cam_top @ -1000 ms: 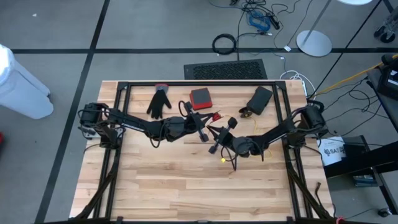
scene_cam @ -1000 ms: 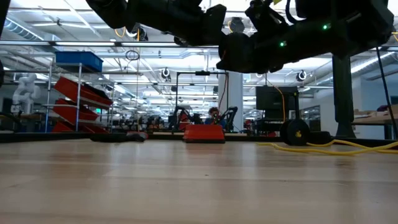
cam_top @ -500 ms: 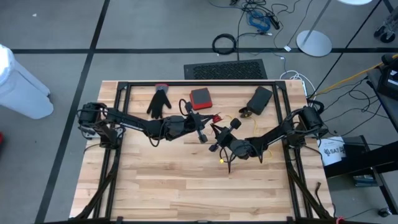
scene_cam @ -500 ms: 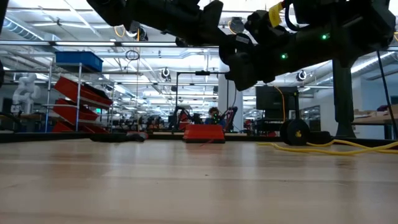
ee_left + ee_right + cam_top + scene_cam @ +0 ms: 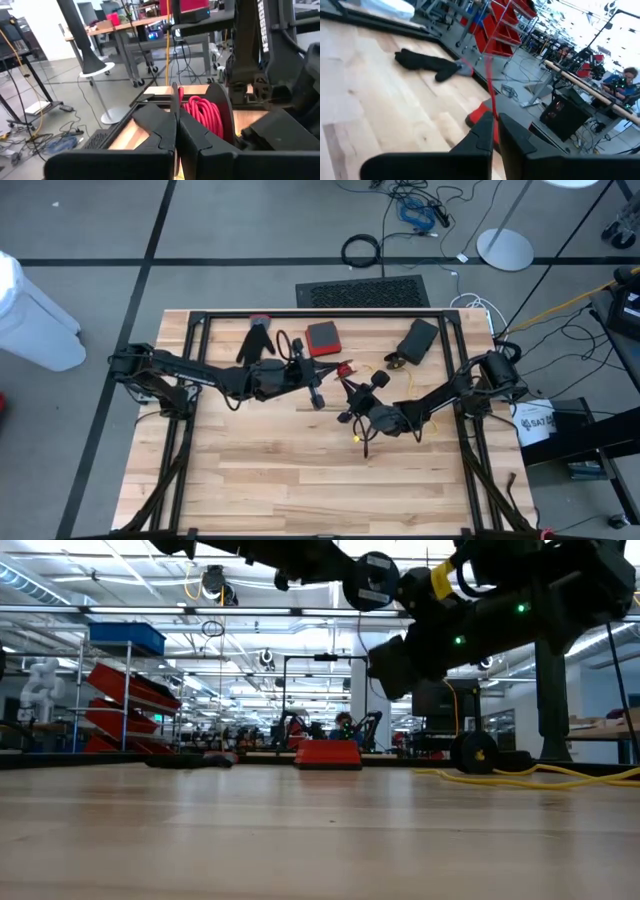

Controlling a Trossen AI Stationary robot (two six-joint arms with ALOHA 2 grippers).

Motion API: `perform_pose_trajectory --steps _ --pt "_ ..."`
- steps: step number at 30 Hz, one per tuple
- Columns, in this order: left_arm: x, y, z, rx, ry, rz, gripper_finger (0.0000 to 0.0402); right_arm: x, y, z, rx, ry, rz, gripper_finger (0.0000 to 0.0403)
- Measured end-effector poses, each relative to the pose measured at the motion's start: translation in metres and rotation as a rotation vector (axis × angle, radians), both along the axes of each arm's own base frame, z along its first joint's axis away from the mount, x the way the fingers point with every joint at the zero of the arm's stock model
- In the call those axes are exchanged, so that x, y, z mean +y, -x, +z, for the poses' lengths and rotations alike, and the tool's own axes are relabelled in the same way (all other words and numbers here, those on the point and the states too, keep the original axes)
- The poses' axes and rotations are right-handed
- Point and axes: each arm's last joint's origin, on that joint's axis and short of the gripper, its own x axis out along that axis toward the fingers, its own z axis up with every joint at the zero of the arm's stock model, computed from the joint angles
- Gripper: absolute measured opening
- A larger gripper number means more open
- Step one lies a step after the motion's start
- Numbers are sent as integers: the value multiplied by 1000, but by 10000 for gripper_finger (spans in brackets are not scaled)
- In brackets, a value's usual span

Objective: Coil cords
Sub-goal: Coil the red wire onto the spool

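Two arms: both dark arms reach in over the middle of the pale wooden plank worktop [image 5: 300, 480], inside its black metal frame.
Left pincer [image 5: 316, 387]: held above the worktop just right of the black glove; its two dark fingers [image 5: 165, 125] are pressed together on the thin rim of the spool that carries the red cord [image 5: 174, 97].
Red coil: the left wrist view shows a bundle of coiled red cord [image 5: 202, 114] just past the left fingers, wound on a dark round spool.
Right pincer [image 5: 348, 402]: close beside the left one, near the worktop's centre; its fingers [image 5: 482, 131] sit nearly together with a thin red cord [image 5: 489, 82] passing between the tips.
Small red-tipped piece [image 5: 347, 369]: the spool of red cord, held up at the left pincer's tips.
Long yellow cord [image 5: 395, 385]: a thin strand crossing the right arm; in the low view it lies slack on the worktop at the right [image 5: 540, 776].
Short black cord: I cannot tell it apart from the dark arms.
Flat red box [image 5: 322, 337]: on the worktop's far side, apart from both pincers.
Black glove [image 5: 256, 340]: lying flat left of the red box, fingers toward the arms.
Dark grey pouch [image 5: 416, 340]: far right part of the worktop, untouched.
Thick black cable ring [image 5: 361, 250]: on the floor beyond the worktop.
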Motion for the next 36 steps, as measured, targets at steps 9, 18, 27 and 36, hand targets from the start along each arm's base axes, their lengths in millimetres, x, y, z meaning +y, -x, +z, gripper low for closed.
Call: perform_pose_trajectory --steps 9,18,27,36 --pt "0 1 -2 21 -1 -12 8 -7 2 -10 29 -50 -29 12" --pt "-1 0 -4 40 -2 -34 8 -7 2 -11 31 -69 -12 4" --pt "-1 0 -5 46 -3 -34 8 1 -3 -13 16 -209 229 48" --pt "-1 0 -5 48 -2 -34 8 3 -6 -9 -27 -242 302 96"
